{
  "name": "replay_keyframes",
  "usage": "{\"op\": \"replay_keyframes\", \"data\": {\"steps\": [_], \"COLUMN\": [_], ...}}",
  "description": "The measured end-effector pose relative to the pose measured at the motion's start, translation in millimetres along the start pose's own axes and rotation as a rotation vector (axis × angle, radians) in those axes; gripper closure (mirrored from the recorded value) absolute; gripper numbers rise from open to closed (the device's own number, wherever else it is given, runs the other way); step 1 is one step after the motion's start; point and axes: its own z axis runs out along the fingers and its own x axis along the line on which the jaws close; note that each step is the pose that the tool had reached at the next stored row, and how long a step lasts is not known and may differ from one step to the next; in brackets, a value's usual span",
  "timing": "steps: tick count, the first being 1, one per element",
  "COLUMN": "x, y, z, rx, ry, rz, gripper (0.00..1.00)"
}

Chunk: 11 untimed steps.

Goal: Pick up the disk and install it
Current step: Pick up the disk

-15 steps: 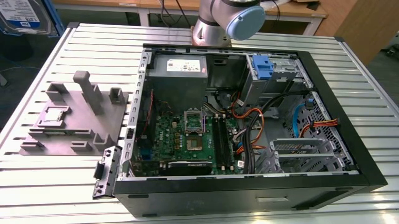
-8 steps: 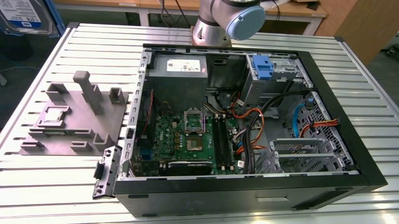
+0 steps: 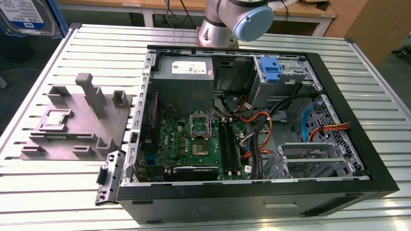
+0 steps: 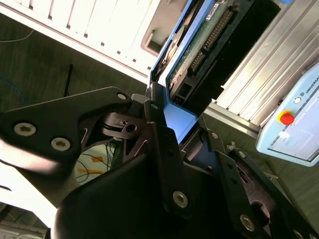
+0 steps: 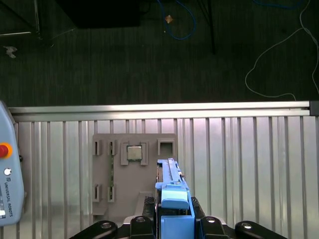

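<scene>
One disk (image 5: 172, 181) — blue-railed, edge-on — is pinched between the two fingers (image 4: 162, 149) of the single gripper (image 5: 174, 219), held in the air over the slatted table (image 5: 239, 164) near one grey fixture (image 5: 112, 169), well apart from the one open computer case (image 3: 257, 120).

Open computer case (image 3: 257, 204), grey fixture (image 3: 77, 126)

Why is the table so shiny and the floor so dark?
First wrist view: the table rail glares white, the floor is dim. Exterior view: the table slats shine, the computer case is shadowy inside. Second wrist view: the jaws holding the disk look nearly black.
</scene>
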Motion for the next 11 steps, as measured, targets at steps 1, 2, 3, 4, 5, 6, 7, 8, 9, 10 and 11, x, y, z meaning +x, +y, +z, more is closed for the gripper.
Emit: {"op": "replay_keyframes", "data": {"steps": [1,2,3,4,5,6,7,8,9,10,11], "x": [0.0,0.0,0.0,0.0,-0.1,-0.1,-0.1,-0.1,-0.1,-0.1,-0.1], "y": [-0.3,-0.6,-0.9,-1.2,-1.4,-1.7,-1.9,-2.2,-2.6,-2.9,-3.2], "z": [0.0,-0.1,0.0,0.0,-0.1,-0.1,0.0,0.0,-0.1,-0.1,-0.1], "rx": [0.0000,-0.0001,0.0000,0.0000,-0.0001,-0.0001,0.0000,-0.0001,-0.0001,-0.0001,-0.0001], "ry": [0.0000,0.0000,0.0000,0.0000,0.0000,0.0000,0.0000,0.0000,0.0000,0.0001,0.0000], "rz": [0.000,0.000,0.000,0.000,0.000,0.000,0.000,0.000,0.000,0.000,0.000], "gripper": [0.64,0.64,0.64,0.64,0.64,0.64,0.64,0.64,0.64,0.64,0.64]}}
